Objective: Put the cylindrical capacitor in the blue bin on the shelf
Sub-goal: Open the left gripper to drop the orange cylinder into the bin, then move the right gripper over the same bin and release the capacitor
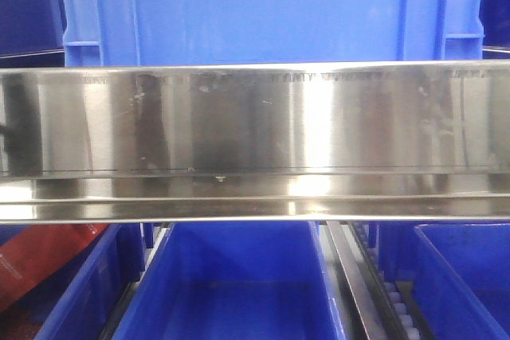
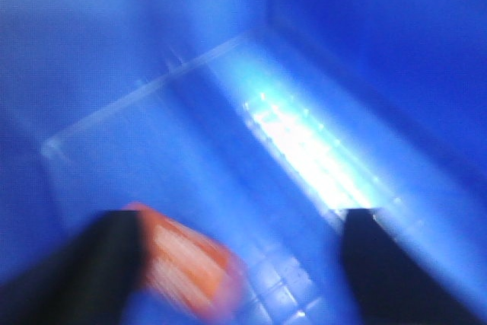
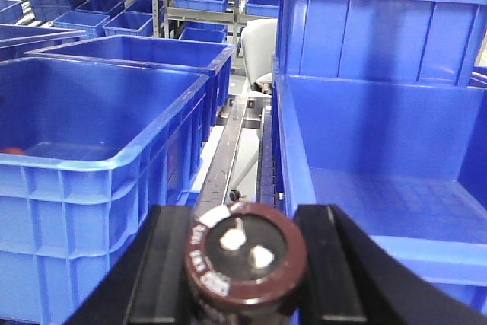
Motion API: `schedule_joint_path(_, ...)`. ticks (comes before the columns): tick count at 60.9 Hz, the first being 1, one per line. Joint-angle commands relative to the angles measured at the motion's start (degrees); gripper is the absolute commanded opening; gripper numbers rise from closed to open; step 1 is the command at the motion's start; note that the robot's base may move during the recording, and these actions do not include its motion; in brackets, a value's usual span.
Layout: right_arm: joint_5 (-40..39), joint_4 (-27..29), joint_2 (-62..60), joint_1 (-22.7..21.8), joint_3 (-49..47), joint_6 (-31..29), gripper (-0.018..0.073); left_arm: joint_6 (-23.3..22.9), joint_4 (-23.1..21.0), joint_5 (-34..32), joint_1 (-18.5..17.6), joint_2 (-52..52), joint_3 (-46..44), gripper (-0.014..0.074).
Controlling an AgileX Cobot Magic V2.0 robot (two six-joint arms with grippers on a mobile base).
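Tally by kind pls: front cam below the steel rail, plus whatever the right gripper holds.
Blue bins: 3 (left, centre, right)
Red-orange item: 1
Cylindrical capacitor: 1, clamped in the right gripper
Total: 5

Glare streaks on the shelf (image 1: 255,141), front view soft; left wrist heavily motion-blurred, white hotspot; right wrist view sharp, evenly lit.
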Motion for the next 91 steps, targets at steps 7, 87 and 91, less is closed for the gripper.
schedule_joint_path(7,-1.3,0.0,0.0,0.2,0.0,-0.2,-0.01,0.0,0.0,5.4,1.1,-8.2,-0.7,0.0036)
schedule_joint_path(87,9.3,1.9,55.9,24.1,-48.5,-6.2,-0.01,-6.6,-0.4,0.1,12.8,-69.5,53.6,-0.0111)
schedule_joint_path(91,13.3,2.5,61.7,24.4,-54.1,-6.2,-0.01,-6.6,-0.4,0.1,12.8,-69.5,53.6,-0.0111)
